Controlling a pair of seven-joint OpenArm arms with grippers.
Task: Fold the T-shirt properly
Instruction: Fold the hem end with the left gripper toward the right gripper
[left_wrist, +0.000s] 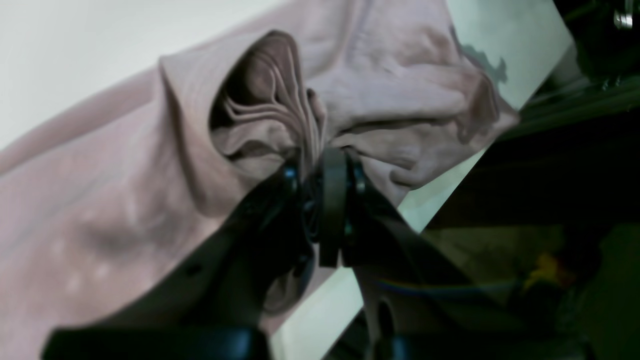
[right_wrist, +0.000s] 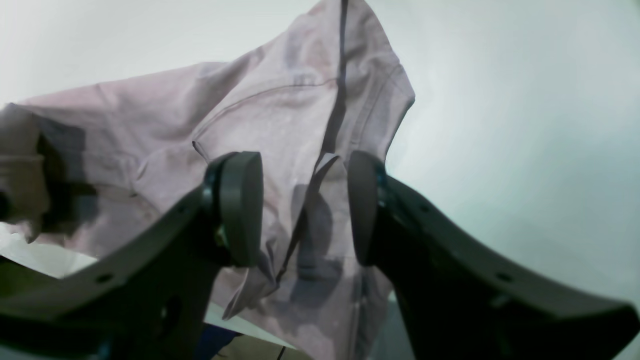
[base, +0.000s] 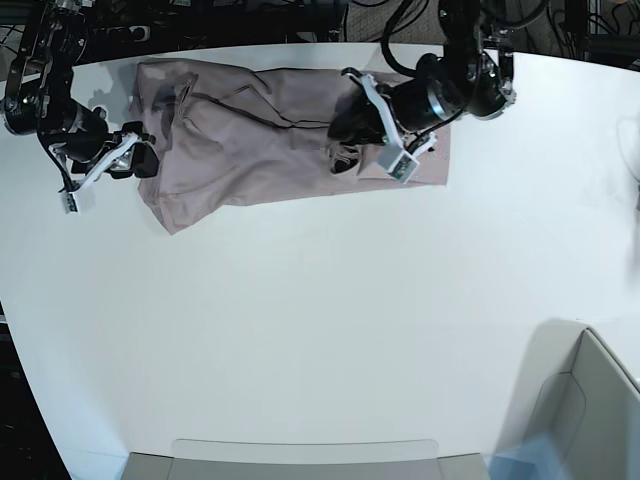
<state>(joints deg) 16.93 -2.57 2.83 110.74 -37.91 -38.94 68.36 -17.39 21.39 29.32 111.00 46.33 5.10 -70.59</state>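
The mauve-pink T-shirt (base: 250, 130) lies spread and wrinkled along the back of the white table (base: 320, 330). My left gripper (left_wrist: 320, 160) is shut on a bunched fold of the T-shirt (left_wrist: 380, 100), pulling pleats up from the cloth; in the base view the left gripper (base: 342, 122) is over the shirt's right part. My right gripper (right_wrist: 302, 210) is open, its pads (right_wrist: 242, 205) standing either side of the shirt's edge (right_wrist: 280, 125); in the base view the right gripper (base: 147, 160) is at the shirt's left end.
A grey bin (base: 590, 400) stands at the front right corner, and a flat grey tray edge (base: 300, 450) runs along the front. The table's edge (left_wrist: 450, 200) and dark floor clutter lie behind the left gripper.
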